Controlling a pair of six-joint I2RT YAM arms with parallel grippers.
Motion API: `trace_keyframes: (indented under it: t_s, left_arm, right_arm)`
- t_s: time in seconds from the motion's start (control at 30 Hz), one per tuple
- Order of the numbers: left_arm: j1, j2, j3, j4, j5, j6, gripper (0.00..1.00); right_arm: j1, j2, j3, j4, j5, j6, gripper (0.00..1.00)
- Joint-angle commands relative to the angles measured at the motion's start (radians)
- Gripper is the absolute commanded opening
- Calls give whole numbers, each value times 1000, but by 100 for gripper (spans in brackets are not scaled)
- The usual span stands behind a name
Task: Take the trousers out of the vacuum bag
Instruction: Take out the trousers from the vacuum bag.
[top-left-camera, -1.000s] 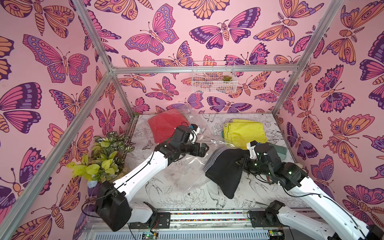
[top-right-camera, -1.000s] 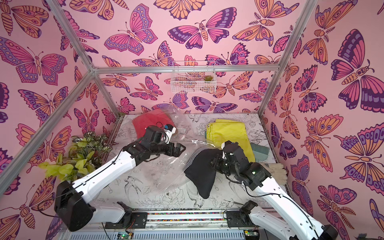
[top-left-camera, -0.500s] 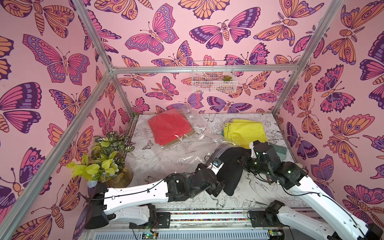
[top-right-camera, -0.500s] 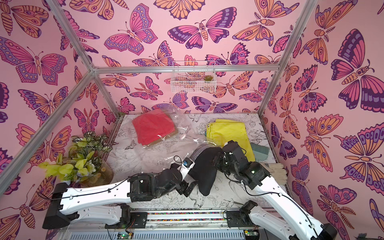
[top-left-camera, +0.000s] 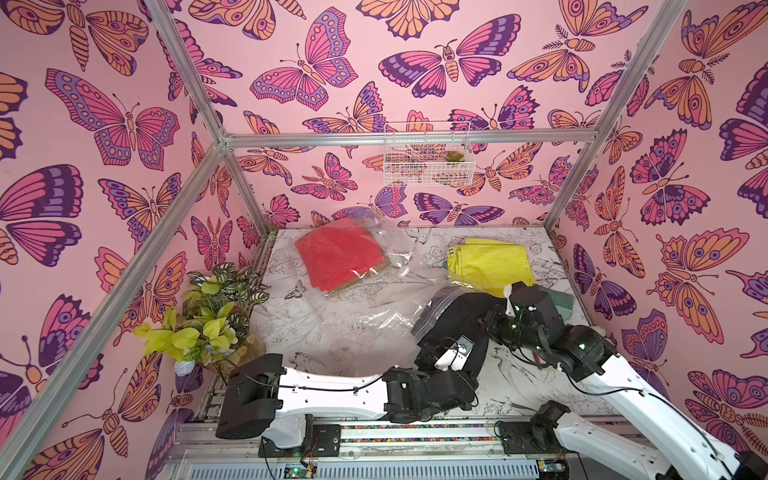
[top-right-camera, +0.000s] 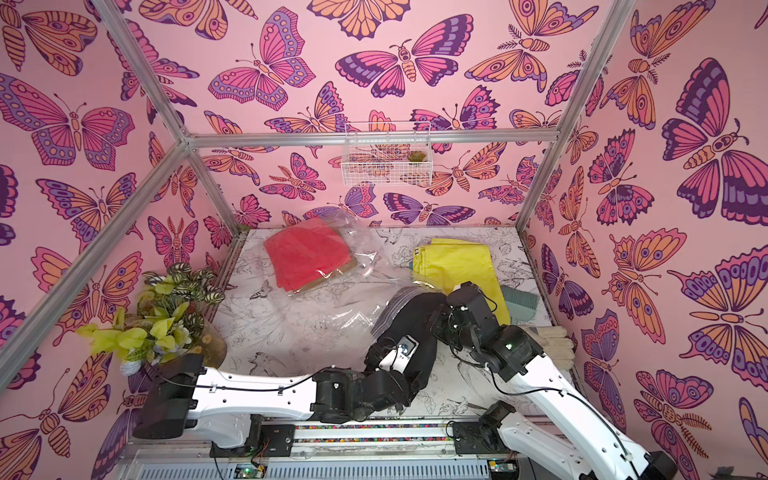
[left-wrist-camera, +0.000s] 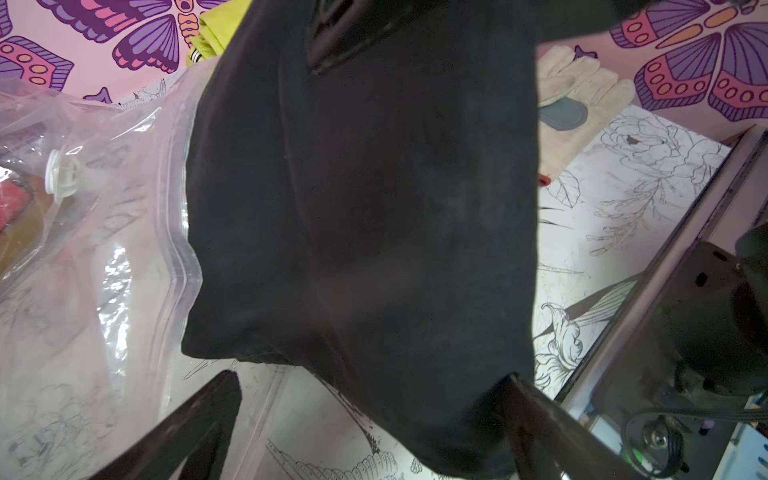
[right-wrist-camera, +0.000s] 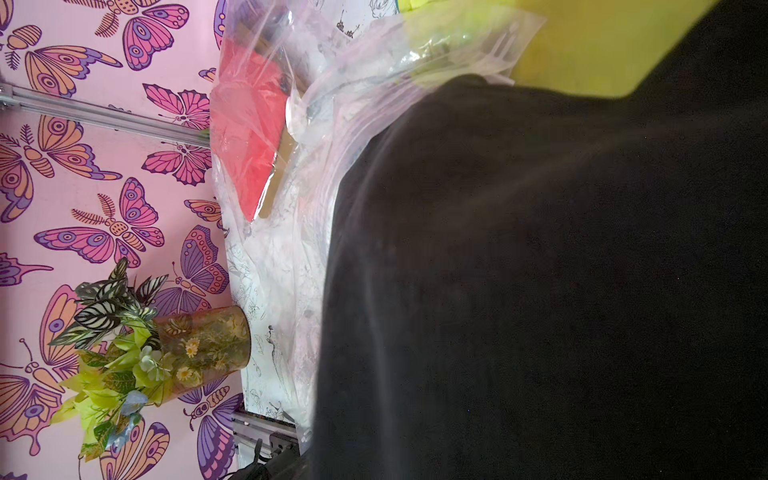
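The black trousers (top-left-camera: 461, 320) hang halfway out of the open mouth of the clear vacuum bag (top-left-camera: 357, 307), held up by my right gripper (top-left-camera: 492, 322), which is shut on their upper end. In the right wrist view the black cloth (right-wrist-camera: 540, 291) hides the jaws. My left gripper (left-wrist-camera: 370, 379) is open just under the black trousers' (left-wrist-camera: 374, 208) lower edge, with one finger touching the cloth. Red trousers (top-left-camera: 336, 253) lie on a mustard brown pair (top-left-camera: 374, 272) deep inside the bag, near its white valve cap (left-wrist-camera: 62, 172). Yellow trousers (top-left-camera: 490, 262) lie outside on a teal pair (top-left-camera: 563, 301).
A potted plant (top-left-camera: 208, 316) stands at the left edge of the table. Pale work gloves (top-right-camera: 548, 345) lie at the right edge beside my right arm. A wire basket (top-left-camera: 428, 158) hangs on the back wall. My left arm stretches along the table's front edge.
My left arm has left the bag near the red trousers and swung along the front to come under the black trousers. The right gripper holds the black trousers in about the same place.
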Motion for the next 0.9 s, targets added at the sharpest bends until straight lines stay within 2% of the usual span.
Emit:
trace_keyframes:
  t_s: [0.0,0.23,0.63,0.73,0.87]
  left_arm:
    - [-3,34,33,84,-10,-7,100]
    - [-1,32,24,168,96,12,100]
    - [22,155,66,160,-10,-41,100]
    - [42,162,62,161,-1,-55,93]
    - [63,176,59,161,-4,-62,78]
  right_arm:
    - [-10,-33,33,74,71,15,0]
    - [-10,-33,23,77,90,17,0]
    - [-10,-43,15,108,82,37,0]
    - [-10,-52,12,105,85,40,0]
    - [-11,-62,13,106,87,44,0]
